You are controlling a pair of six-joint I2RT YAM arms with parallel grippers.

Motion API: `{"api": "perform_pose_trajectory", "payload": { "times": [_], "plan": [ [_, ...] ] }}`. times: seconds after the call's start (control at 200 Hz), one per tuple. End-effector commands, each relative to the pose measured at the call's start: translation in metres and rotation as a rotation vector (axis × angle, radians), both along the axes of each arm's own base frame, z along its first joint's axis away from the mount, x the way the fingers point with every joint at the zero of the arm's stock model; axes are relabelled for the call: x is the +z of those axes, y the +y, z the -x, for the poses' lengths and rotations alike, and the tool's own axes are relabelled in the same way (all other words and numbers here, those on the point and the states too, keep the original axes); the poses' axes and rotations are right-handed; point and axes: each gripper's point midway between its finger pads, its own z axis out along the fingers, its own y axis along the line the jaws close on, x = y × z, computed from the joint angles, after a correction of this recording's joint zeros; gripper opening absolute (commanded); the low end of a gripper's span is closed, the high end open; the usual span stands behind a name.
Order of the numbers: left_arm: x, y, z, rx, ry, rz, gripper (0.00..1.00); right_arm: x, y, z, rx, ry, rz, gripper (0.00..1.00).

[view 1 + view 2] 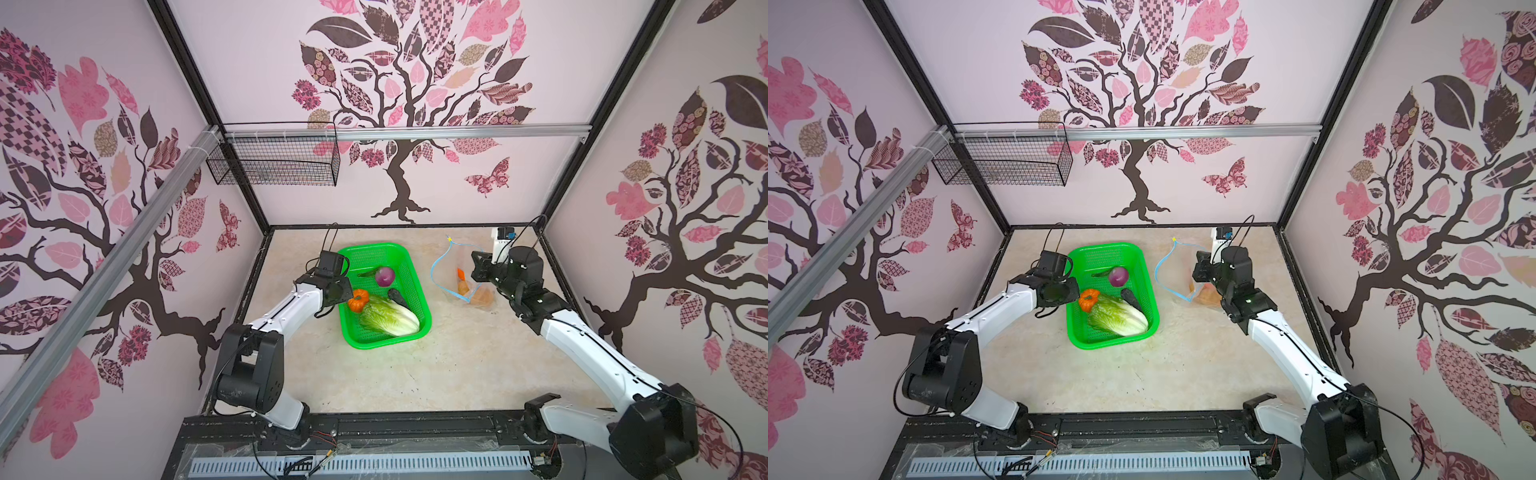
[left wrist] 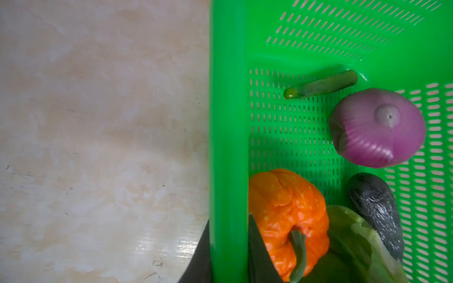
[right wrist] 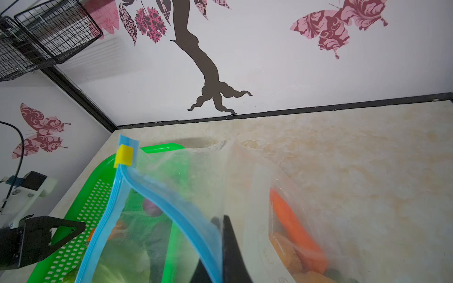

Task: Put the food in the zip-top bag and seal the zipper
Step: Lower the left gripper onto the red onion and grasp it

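Note:
The green mesh basket [image 1: 382, 249] holds the food: purple onion [image 2: 377, 127], orange pumpkin [image 2: 286, 210], cabbage [image 1: 388, 318], a dark elongated piece [image 2: 377, 213] and a small green pod [image 2: 321, 84]. My left gripper [image 2: 229, 220] is shut on the basket's left rim [image 2: 229, 122], one finger outside and one inside beside the pumpkin. The zip-top bag [image 1: 457, 262] stands to the right with its mouth open; a carrot [image 3: 291, 220] and potatoes [image 3: 286, 252] are inside. My right gripper [image 3: 220, 218] is shut on the blue zipper [image 3: 157, 196] strip. The yellow tab [image 3: 123, 155] sits at the strip's far end.
A black wire basket [image 1: 274, 158] hangs on the back wall at upper left. A small white and black device [image 1: 500, 241] is mounted on my right wrist. Bare marble tabletop [image 1: 436, 374] lies in front of basket and bag.

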Motion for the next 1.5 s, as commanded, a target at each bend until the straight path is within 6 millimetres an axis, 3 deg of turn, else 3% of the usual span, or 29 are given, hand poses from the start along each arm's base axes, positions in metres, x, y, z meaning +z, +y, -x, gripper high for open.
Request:
{"api": "perform_pose_trajectory", "payload": {
  "times": [0.0, 0.11, 0.26, 0.325, 0.55, 0.735, 0.81, 0.835, 0.915, 1.145, 1.495],
  "plan": [
    [0.002, 0.010, 0.003, -0.121, 0.021, -0.133, 0.18, 0.018, -0.004, 0.003, -0.011, -0.053, -0.004, 0.00],
    [-0.001, 0.017, 0.003, -0.127, 0.031, -0.164, 0.27, 0.018, -0.004, 0.003, -0.011, -0.052, -0.004, 0.00],
    [-0.002, 0.025, -0.001, -0.095, 0.070, -0.165, 0.63, 0.019, -0.004, 0.003, -0.009, -0.055, -0.006, 0.00],
    [0.005, 0.026, -0.004, -0.089, 0.076, -0.172, 0.69, 0.019, -0.004, 0.004, -0.008, -0.052, -0.005, 0.00],
    [0.065, 0.004, -0.023, -0.129, -0.049, -0.094, 0.75, 0.015, -0.002, 0.002, -0.006, -0.041, -0.007, 0.00],
    [0.115, -0.034, -0.046, -0.200, -0.205, -0.021, 0.82, 0.015, -0.001, 0.002, 0.004, -0.039, -0.010, 0.00],
    [0.125, -0.052, -0.054, -0.238, -0.242, 0.003, 0.89, 0.014, -0.001, 0.001, 0.003, -0.037, -0.010, 0.00],
    [0.127, -0.058, -0.056, -0.249, -0.253, 0.015, 0.97, 0.014, -0.001, 0.001, 0.003, -0.035, -0.009, 0.00],
    [0.127, -0.079, -0.064, -0.276, -0.268, 0.079, 0.98, 0.013, -0.001, 0.001, 0.003, -0.034, -0.009, 0.00],
    [0.102, -0.122, -0.079, -0.331, -0.226, 0.209, 0.98, 0.014, 0.000, 0.001, 0.006, -0.035, -0.014, 0.00],
    [0.033, -0.153, -0.071, -0.358, -0.089, 0.317, 0.95, 0.014, 0.001, 0.001, 0.010, -0.036, -0.017, 0.00]
  ]
}}
